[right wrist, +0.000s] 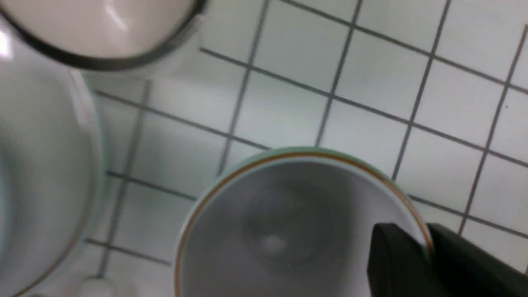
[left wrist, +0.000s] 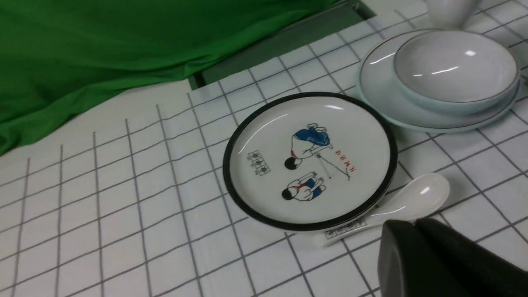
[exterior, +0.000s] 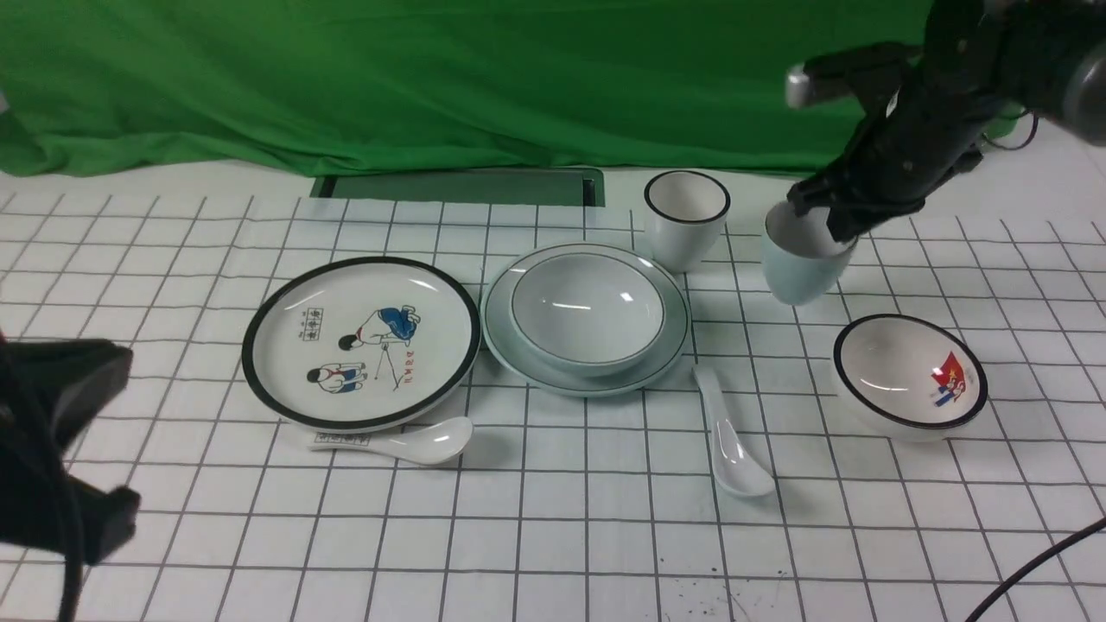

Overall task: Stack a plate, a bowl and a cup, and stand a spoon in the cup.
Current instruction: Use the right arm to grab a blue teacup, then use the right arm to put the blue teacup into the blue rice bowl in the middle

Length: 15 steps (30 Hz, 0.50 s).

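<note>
1. Table: covered by a white cloth with a dark grid. A green cloth hangs behind it.

2. Picture plate: white, with a thick black rim. It lies flat to the left of centre.

3. Plate: pale blue-green, flat at the centre of the table, just beside the picture plate.

4. Bowl: pale blue-green, seated upright in the plate.

5. Picture bowl: white with a black rim. It stands alone on the right, well apart from the stack.

6. Black-rimmed cup: upright just behind the plate's far right edge.

7. Cup: pale blue, tilted. It sits to the right of the black-rimmed cup and behind the picture bowl. Whether its base touches the table cannot be told.

8. Right gripper: clamped on the cup's rim. In the right wrist view, one finger is inside the wall and the other is outside.

9. Left gripper: raised at the near left, away from all the dishes. It is together.

10. Spoon: plain white. It lies on the table just beside the plate's near right edge, with its handle toward the plate.

11. Patterned spoon: lies against the near edge of the picture plate.
</note>
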Each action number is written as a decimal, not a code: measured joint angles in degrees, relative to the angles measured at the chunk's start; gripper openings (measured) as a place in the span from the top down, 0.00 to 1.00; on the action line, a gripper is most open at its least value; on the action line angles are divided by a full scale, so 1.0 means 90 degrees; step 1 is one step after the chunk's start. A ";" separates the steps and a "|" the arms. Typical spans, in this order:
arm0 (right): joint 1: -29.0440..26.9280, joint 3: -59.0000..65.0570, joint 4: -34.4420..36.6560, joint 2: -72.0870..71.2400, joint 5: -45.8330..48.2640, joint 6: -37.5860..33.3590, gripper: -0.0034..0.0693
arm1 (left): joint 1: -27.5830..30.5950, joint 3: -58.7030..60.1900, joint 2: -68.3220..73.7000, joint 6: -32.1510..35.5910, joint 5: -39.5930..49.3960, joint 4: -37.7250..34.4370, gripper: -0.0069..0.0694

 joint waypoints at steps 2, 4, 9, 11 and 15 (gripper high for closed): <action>0.0250 -0.0067 0.0362 -0.0320 -0.0021 -0.0226 0.84 | 0.0000 0.0624 -0.0075 -0.0013 -0.0734 0.0000 0.96; 0.0616 -0.0125 0.0555 -0.0432 -0.0037 -0.0300 0.84 | 0.0000 0.0993 -0.0075 -0.0028 -0.1208 -0.0026 0.96; 0.1445 -0.0118 0.0714 -0.0097 -0.0357 -0.0325 0.84 | 0.0000 0.1102 -0.0083 -0.0060 -0.1650 -0.0614 0.96; 0.1708 -0.0119 0.0750 0.0236 -0.0679 -0.0222 0.84 | 0.0000 0.1026 -0.0095 -0.0060 -0.1699 -0.0849 0.96; 0.1844 -0.0245 0.0737 0.0755 -0.0807 -0.0016 0.83 | 0.0000 0.0893 -0.0095 -0.0067 -0.1531 -0.1114 0.96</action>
